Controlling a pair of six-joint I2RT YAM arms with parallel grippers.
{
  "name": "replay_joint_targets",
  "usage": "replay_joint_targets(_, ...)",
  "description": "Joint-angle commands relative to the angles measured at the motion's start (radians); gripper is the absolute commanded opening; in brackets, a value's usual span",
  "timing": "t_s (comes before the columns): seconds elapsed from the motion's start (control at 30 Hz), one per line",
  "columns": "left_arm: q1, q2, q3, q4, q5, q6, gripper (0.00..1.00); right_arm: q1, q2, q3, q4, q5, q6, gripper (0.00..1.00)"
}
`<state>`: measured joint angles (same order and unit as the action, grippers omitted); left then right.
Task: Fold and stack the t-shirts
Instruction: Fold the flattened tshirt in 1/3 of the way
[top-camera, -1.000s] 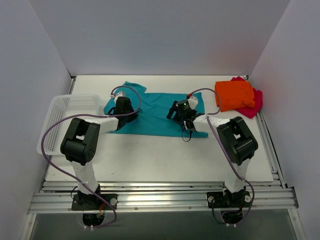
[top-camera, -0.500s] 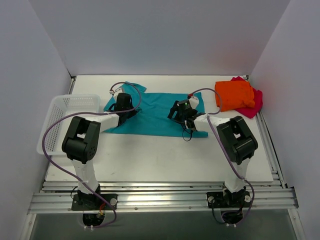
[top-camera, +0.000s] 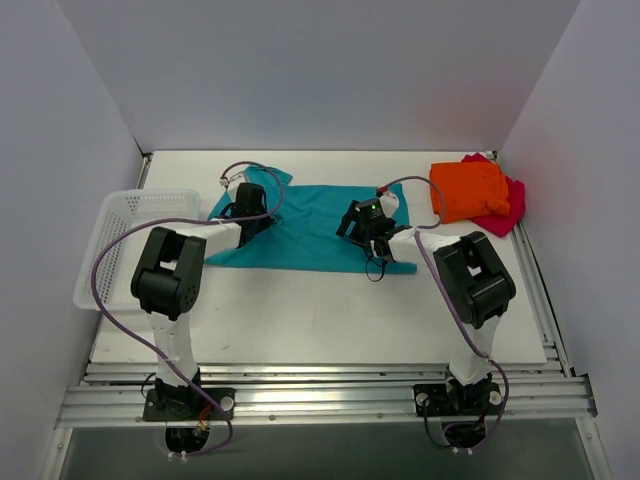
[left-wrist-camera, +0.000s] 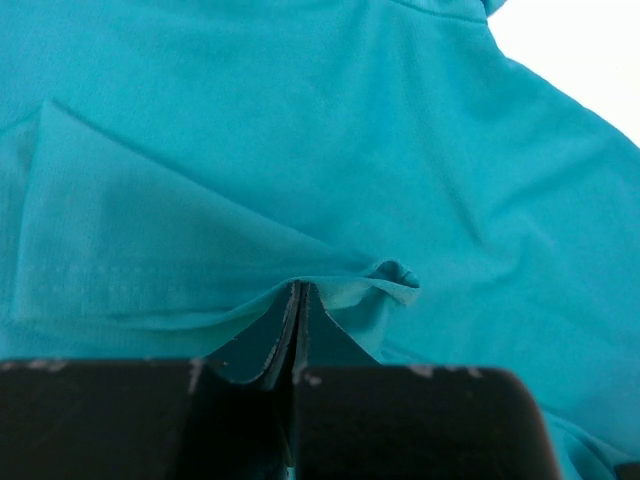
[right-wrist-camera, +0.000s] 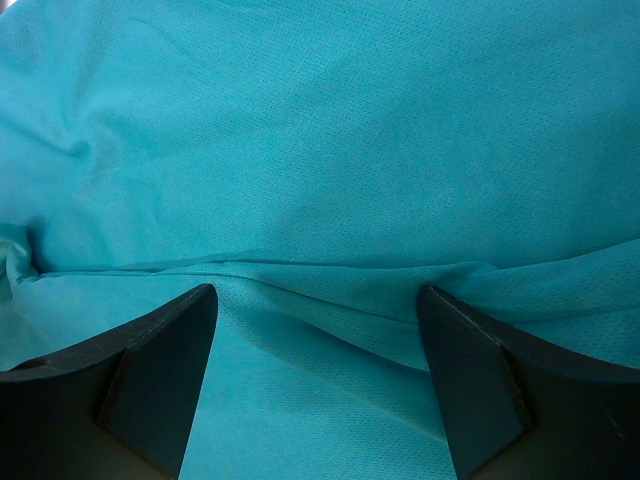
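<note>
The teal-blue t-shirt (top-camera: 305, 225) lies spread across the back middle of the table. My left gripper (top-camera: 250, 200) is at its left end, shut on a pinched fold of the teal cloth (left-wrist-camera: 340, 280). My right gripper (top-camera: 362, 222) is at its right part, open, its fingers (right-wrist-camera: 165, 350) pressed down either side of a low ridge of the teal cloth (right-wrist-camera: 330, 290). The orange t-shirt (top-camera: 468, 190) lies folded on top of the magenta-pink t-shirt (top-camera: 505, 215) at the back right.
A white mesh basket (top-camera: 125, 235) stands at the table's left edge. White walls close in the back and both sides. The bare table top (top-camera: 320, 320) stretches in front of the teal shirt.
My left gripper has moved toward the back with the teal cloth, and the shirt's front left edge has drawn back. The right gripper has stayed about where it was.
</note>
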<state>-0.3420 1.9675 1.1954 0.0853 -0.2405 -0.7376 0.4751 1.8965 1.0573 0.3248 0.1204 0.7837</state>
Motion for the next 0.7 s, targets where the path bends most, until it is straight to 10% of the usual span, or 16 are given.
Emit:
replay_joint_targets(0.0,0.015,0.05,0.096,-0.004,-0.036,0.033,0.02,-0.016,0.032,0.01,-0.039,-0.005,-0.008,0.77)
replay_joint_targets(0.67,0.115,0.176,0.514,-0.102,0.033,0.13,0.02,-0.029,0.036,0.009,-0.039,-0.011,-0.015,0.77)
